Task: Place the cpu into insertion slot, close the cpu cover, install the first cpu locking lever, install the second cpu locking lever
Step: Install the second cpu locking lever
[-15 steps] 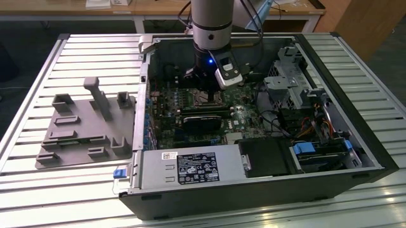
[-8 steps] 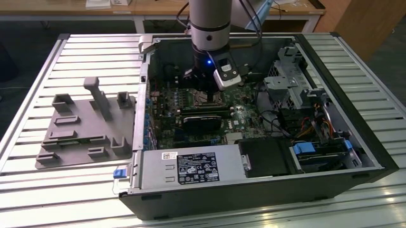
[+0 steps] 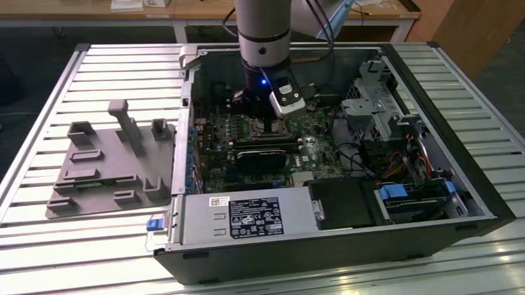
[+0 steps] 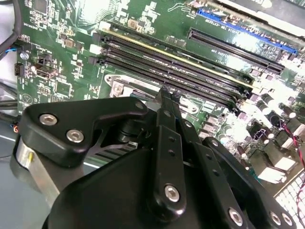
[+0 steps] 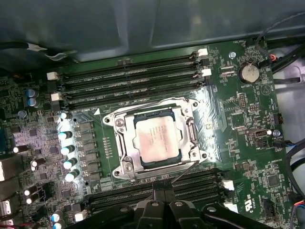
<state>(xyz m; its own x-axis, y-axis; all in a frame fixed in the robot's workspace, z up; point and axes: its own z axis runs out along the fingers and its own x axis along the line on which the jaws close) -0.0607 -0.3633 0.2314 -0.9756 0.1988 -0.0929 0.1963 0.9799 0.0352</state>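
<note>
In the first wrist view the cpu [image 5: 156, 140], a silvery-grey square chip, lies in the insertion slot [image 5: 119, 168] on the green motherboard. The silvery cpu cover [image 5: 189, 129] lies flat over it, framing the chip through its cut-out. A thin metal locking lever [image 5: 185, 171] angles out from the socket's edge nearest the gripper. My black gripper [image 5: 164, 194] hovers just off that edge, fingers pressed together with nothing between them. The second wrist view shows the gripper [image 4: 164, 98] shut above a corner of the socket [image 4: 125, 86]. In the exterior view the gripper [image 3: 264, 118] hangs inside the open computer case.
Long black memory slots [image 5: 133, 78] run on both sides of the socket, with capacitors [image 5: 66, 143] and a coin battery [image 5: 248, 73] nearby. Case walls, a power supply [image 3: 246, 218], drive cage [image 3: 385, 117] and cables surround the board. A grey fixture plate [image 3: 107, 166] lies on the exterior view's left.
</note>
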